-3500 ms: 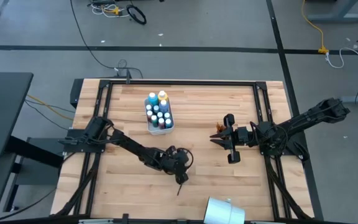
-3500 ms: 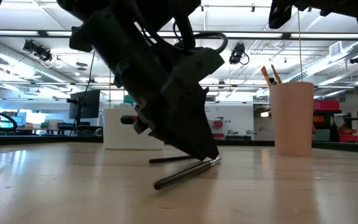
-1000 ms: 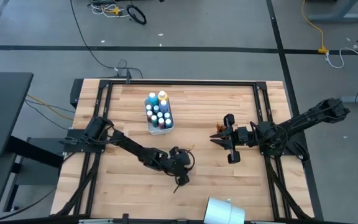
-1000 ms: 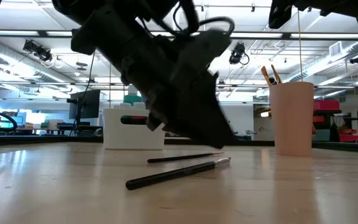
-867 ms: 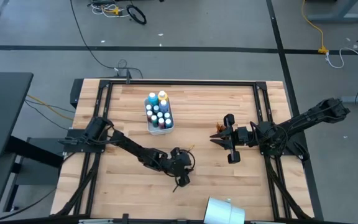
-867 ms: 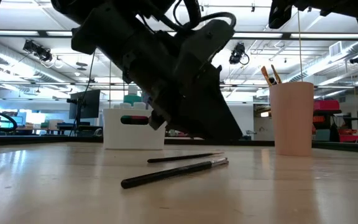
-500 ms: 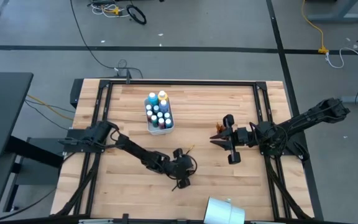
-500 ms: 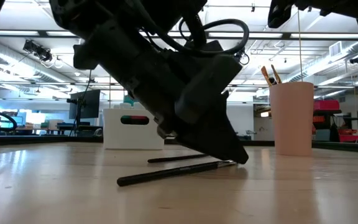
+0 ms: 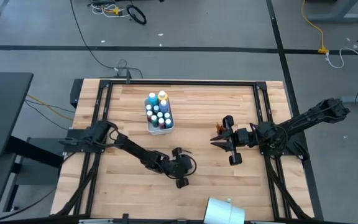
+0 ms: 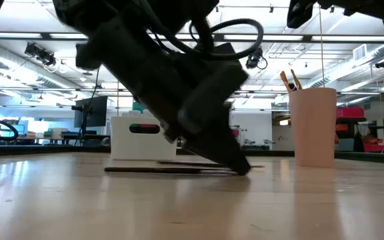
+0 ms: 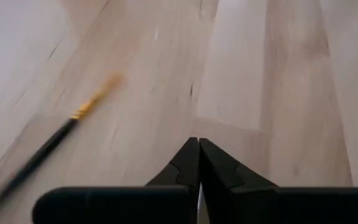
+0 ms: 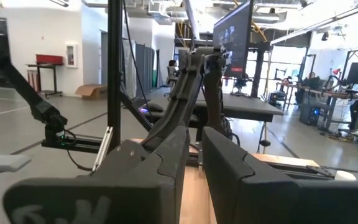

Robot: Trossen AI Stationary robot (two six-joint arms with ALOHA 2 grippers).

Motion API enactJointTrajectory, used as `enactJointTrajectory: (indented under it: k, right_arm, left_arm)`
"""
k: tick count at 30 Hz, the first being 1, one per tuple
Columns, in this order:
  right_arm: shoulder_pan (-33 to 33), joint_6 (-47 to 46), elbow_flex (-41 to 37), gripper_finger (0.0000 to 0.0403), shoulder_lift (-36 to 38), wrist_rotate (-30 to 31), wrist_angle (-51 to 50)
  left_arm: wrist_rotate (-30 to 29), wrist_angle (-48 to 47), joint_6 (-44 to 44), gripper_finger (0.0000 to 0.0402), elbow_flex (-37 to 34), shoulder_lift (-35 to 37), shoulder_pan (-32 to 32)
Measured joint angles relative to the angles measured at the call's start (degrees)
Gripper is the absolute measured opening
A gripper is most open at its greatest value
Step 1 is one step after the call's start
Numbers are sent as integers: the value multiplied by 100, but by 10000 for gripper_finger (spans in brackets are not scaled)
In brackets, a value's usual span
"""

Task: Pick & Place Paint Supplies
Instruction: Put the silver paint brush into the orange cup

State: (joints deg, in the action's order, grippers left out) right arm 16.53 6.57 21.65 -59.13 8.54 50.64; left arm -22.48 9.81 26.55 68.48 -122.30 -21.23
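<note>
Pinching at the tabletop's middle, my left gripper (image 11: 198, 140) has its fingers shut tight, tips down on the wood. One brush (image 11: 42, 155) lies flat just beside them, apparently outside the pinch; I cannot tell whether I caught anything. To do this well I should reopen, centre the handle between my fingers, then close and lift level. My right gripper (image 9: 216, 139) waits just right of the table's middle, fingers narrowly apart.

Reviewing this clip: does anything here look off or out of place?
Yes. The left pincer is shut with nothing between its fingers, while a brush lies loose on the table beside it, so the grasp looks missed. The right pincer waits mid-table.
</note>
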Motion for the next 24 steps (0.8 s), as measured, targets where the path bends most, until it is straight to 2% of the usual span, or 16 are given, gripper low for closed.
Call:
enactJointTrajectory:
  k: [4,12,17,24]
  right_arm:
    - [2,0,0,59,0,0,-5]
    - [0,0,0,59,0,-2,43]
    - [0,-31,0,59,-43,-26,120]
    - [0,159,244,81,-630,-54,635]
  left_arm:
    - [109,-178,-191,6,-30,443,-4]
    - [-107,-17,-1171,4,-14,1812,-4]
    - [-359,407,-2020,3,-4,2732,7]
    - [46,1289,-2905,3,7,3399,7]
